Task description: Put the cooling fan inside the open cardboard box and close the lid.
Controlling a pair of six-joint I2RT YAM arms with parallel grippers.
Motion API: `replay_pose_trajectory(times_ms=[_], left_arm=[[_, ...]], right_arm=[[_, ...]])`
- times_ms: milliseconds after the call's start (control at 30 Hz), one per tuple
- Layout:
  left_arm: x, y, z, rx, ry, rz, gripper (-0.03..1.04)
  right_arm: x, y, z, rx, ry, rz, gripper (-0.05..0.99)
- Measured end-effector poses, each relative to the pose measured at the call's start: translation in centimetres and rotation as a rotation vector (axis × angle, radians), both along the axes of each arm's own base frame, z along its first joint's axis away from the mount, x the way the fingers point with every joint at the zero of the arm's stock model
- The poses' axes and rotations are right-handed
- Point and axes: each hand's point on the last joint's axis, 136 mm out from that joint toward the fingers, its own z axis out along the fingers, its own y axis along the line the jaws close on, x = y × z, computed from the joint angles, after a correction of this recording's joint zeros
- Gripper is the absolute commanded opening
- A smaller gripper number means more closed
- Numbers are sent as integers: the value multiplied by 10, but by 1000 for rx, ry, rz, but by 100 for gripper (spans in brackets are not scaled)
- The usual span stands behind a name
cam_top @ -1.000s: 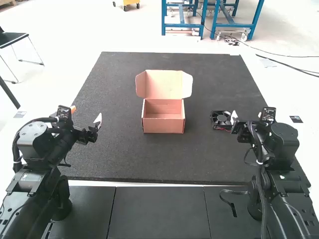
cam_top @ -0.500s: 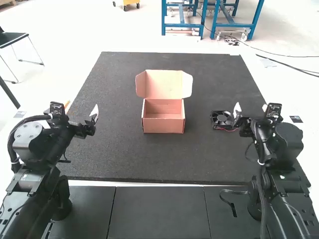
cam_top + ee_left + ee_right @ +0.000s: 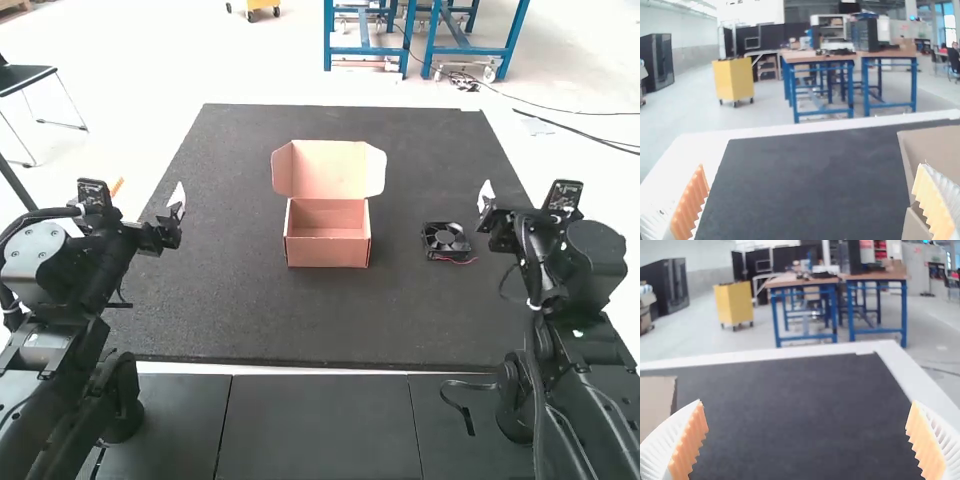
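- The left end effector (image 3: 148, 190) is hanging above the left side of the black mat (image 3: 250, 300), tilted up off the surface, with its two white ribbed fingers (image 3: 177, 193) spread wide apart and gripping nothing.
- In the left wrist view, the left end effector (image 3: 810, 168) is showing its orange pads (image 3: 689, 205) on either side of bare mat, with nothing between them.
- The right end effector (image 3: 515, 200) is hanging above the right edge of the mat, and its fingers are also standing wide apart and empty, as the right wrist view (image 3: 806, 404) is showing.
- The fan (image 3: 446, 239), black and square, is lying flat on the mat just inward of the right end effector and lower than it, not touching it; thin wires (image 3: 460, 260) are trailing from its near side.
- The cardboard box (image 3: 328, 232) is sitting upright on the mat between the two end effectors, well apart from each, and the fan is lying between it and the right end effector, outside the box.
- The lid (image 3: 328, 170) is standing open, leaning back from the far wall of the box, away from both end effectors.
- A corner of the box (image 3: 935, 150) is showing beside the left end effector's inner finger in the left wrist view, and a brown edge of it (image 3: 655, 400) is showing in the right wrist view.
- The mat is covering most of the white counter (image 3: 320, 368).
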Motion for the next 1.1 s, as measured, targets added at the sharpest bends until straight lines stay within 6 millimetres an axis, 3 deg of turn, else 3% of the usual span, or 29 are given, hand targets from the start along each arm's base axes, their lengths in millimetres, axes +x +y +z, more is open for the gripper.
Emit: replay_pose_trajectory(times_ms=[333, 500, 667, 733, 933, 1100], left_arm=[[37, 4, 22, 0, 195, 26, 96], [60, 3, 19, 4, 376, 27, 96], [67, -10, -5, -1, 603, -49, 96], [64, -18, -6, -14, 633, -98, 96], [54, -41, 28, -37, 560, -218, 96], [45, -65, 39, -37, 527, -303, 96]], right_arm=[[38, -2, 47, 0, 170, -25, 91], [61, -5, 64, -11, 360, -46, 91], [74, -8, 54, -31, 571, -68, 91], [77, -8, 53, -35, 616, -72, 90], [77, -9, 60, -40, 690, -77, 91], [84, -12, 22, -43, 855, -87, 91]])
